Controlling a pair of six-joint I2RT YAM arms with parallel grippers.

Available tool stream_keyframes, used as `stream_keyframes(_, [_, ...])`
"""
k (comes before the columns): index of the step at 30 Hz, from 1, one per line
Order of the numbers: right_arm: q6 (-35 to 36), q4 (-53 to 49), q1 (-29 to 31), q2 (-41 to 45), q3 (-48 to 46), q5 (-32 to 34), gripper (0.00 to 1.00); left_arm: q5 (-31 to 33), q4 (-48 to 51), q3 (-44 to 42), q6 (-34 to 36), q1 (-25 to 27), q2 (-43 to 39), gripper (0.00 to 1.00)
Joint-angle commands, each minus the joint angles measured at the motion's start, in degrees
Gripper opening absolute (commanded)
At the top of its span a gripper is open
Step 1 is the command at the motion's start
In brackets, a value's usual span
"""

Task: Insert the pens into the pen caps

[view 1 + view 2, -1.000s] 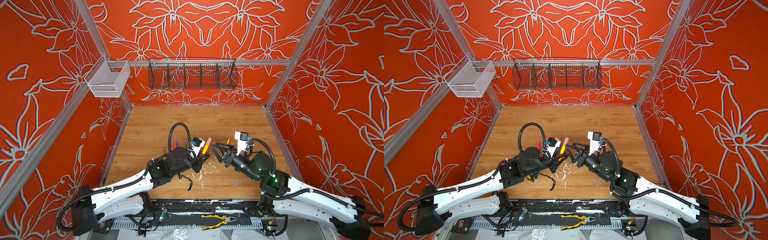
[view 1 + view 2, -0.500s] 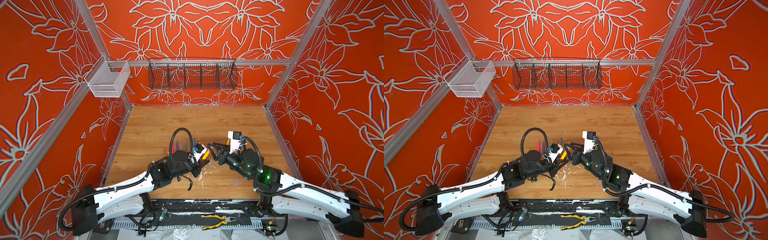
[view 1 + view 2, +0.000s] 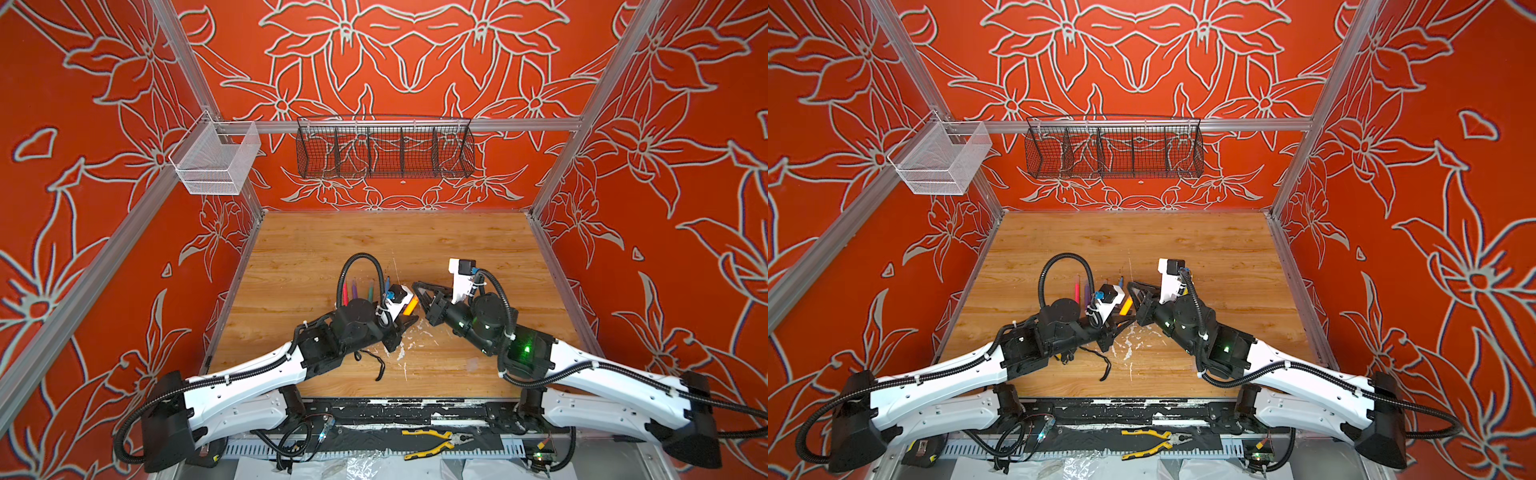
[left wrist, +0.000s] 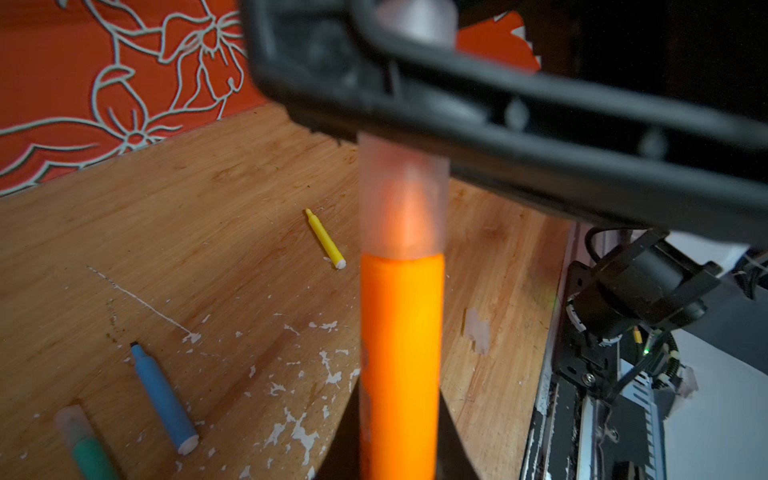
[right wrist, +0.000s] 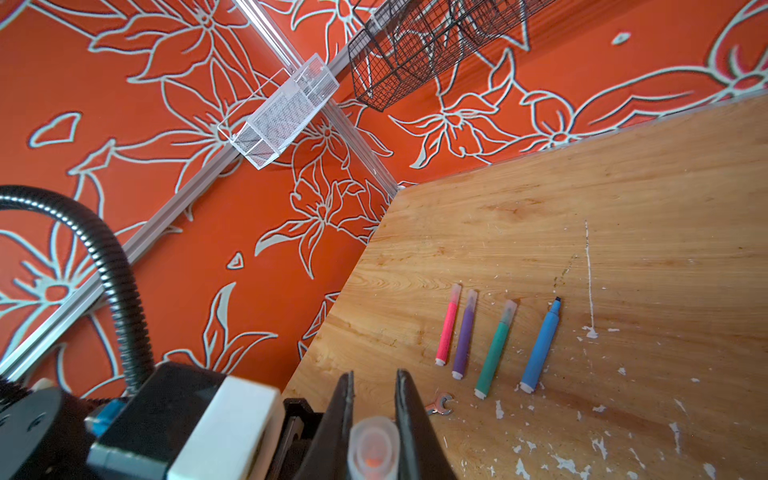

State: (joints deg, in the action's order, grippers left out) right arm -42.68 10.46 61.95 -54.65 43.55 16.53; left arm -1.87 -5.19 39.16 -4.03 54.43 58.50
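Tabletop (image 3: 415,245): wood, flecked with white paint. All positions below are given from the orange pen.

Left hand (image 3: 405,324): pressed onto the rear of the orange pen (image 4: 401,353). It holds the pen off the tabletop with the tip aimed at the other arm. Probable reason: a grip far back leaves the whole tip end free for capping.

Right hand (image 5: 372,399): meets the orange pen at its tip end and pinches the clear cap (image 4: 402,199) across its width. The cap sits over the tip, and the orange nib shows through its end in the right wrist view. The cap's rim appears to reach the barrel's shoulder, so I judge it seated or nearly so. One hand steadies while the other pushes along the pen's line.

Row on the tabletop, just left of the orange pen in both top views:
- pink pen (image 5: 448,328), capped
- purple pen (image 5: 464,336), capped
- teal green pen (image 5: 496,349), capped
- blue pen (image 5: 540,345), nearest the orange pen, dark tip bare

The capped pens look parked together as the finished ones.

Yellow pen (image 4: 325,240): lies alone on the tabletop, apart from the orange pen, with no cap on it.

Pale patch (image 4: 476,330): a faint flat mark on the tabletop near the orange pen.

Wrench (image 5: 438,405): small and silver, between the orange pen and the row. Not part of the job.
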Motion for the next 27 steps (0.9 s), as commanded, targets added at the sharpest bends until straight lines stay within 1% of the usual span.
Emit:
stream_keyframes(1, [-1.19, 1.09, 0.51, -1.49, -0.64, -2.24, 0.02, 4.15, -2.45, 4.79, 0.53, 0.15, 2.43, 0.00])
stream_keyframes(5, [-1.96, 1.70, 0.76, -2.11, -1.89, -2.64, 0.00, 8.76, -3.94, 8.54, 0.06, -0.25, 4.07, 0.00])
stream_keyframes(11, [-3.44, 4.22, 1.16, -2.66, -4.55, -4.02, 0.00, 7.88, -3.67, 14.26, 2.55, -0.56, 4.93, 0.00])
stream_keyframes(19, [-4.59, 5.83, 2.55, -3.25, -6.09, -5.11, 0.00, 11.33, -4.54, 20.39, 4.79, -0.81, 6.67, 0.00])
stream_keyframes(22, [-5.07, 7.47, 2.91, -2.82, -7.48, -5.39, 0.00, 11.91, -4.65, 22.59, 4.61, -1.90, 7.74, 0.00])
stream_keyframes(27, [-5.47, 7.85, 3.85, -3.44, -7.51, -6.19, 0.00, 10.03, -4.83, 25.66, 3.51, -4.22, 9.89, 0.00])
